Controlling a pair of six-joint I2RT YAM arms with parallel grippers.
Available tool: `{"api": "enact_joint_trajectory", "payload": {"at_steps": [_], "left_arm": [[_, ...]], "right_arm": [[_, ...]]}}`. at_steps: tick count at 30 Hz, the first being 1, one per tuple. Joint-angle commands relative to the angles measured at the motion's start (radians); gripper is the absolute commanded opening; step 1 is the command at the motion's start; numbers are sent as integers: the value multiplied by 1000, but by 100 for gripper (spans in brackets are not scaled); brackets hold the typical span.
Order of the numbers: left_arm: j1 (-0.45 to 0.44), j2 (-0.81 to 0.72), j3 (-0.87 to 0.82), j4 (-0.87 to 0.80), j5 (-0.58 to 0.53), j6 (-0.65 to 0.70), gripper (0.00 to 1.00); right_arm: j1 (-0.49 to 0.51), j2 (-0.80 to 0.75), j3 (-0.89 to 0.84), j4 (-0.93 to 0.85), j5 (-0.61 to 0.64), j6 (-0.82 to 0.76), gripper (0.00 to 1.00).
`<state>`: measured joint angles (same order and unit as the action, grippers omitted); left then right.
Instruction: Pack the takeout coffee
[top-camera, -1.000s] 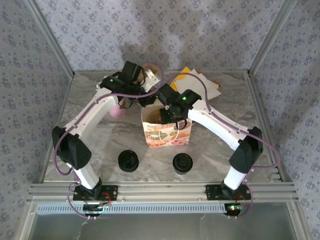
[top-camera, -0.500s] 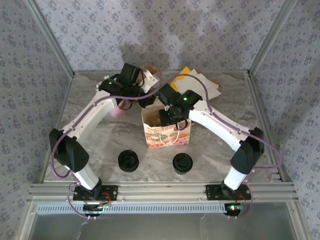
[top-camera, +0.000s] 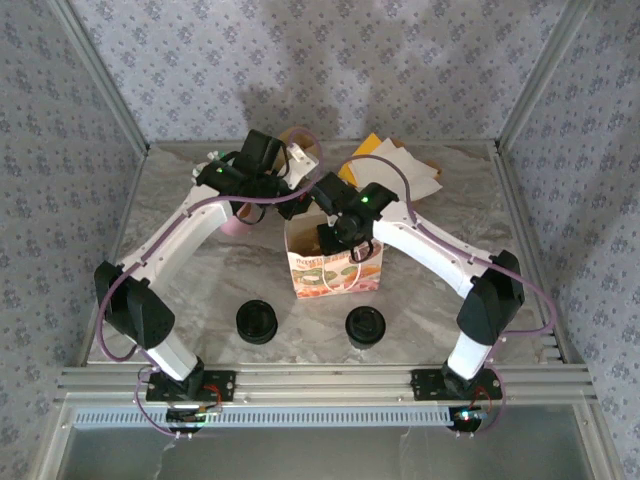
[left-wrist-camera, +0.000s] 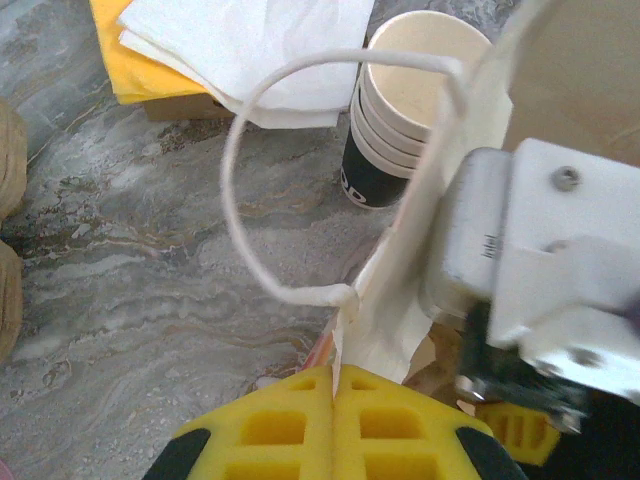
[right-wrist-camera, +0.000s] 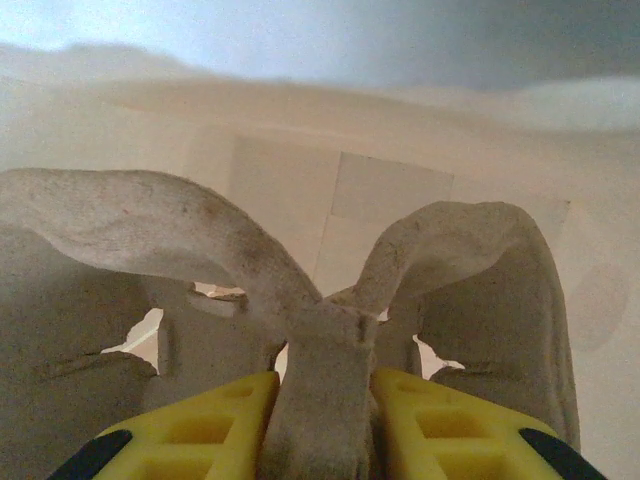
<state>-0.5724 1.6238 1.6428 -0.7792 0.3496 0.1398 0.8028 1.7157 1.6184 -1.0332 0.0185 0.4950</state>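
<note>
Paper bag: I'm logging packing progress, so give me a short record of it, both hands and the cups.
bag: upright, mouth open
left hand: shut on the bag's rim
right hand: down inside the bag, shut on a grey pulp piece
lidded cups: two, in front of the bag, not yet packed
lidless cups: stacked, just outside the bag

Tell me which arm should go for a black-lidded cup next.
Right, probably. The left gripper is shut on the rim of the printed paper bag, steadying it. The right gripper, clamped on a grey pulp carrier inside the bag, can let go and reach the nearer black-lidded cup.
</note>
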Motion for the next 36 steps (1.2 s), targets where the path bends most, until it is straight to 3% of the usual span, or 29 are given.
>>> {"api": "enact_joint_trajectory", "payload": {"at_steps": [1, 16, 29, 36], "left_arm": [[-7, -36, -23, 11, -6, -20, 0], [-11, -78, -45, 38, -8, -60, 0], [-53, -119, -115, 94, -20, -116, 2], [-53, -133, -129, 139, -68, -149, 6]], "right_arm": [[-15, 19, -27, -2, -24, -16, 29], [-32, 63, -60, 14, -38, -29, 30], [-46, 130, 22, -39, -36, -23, 30], [-45, 131, -5, -28, -31, -21, 30]]}}
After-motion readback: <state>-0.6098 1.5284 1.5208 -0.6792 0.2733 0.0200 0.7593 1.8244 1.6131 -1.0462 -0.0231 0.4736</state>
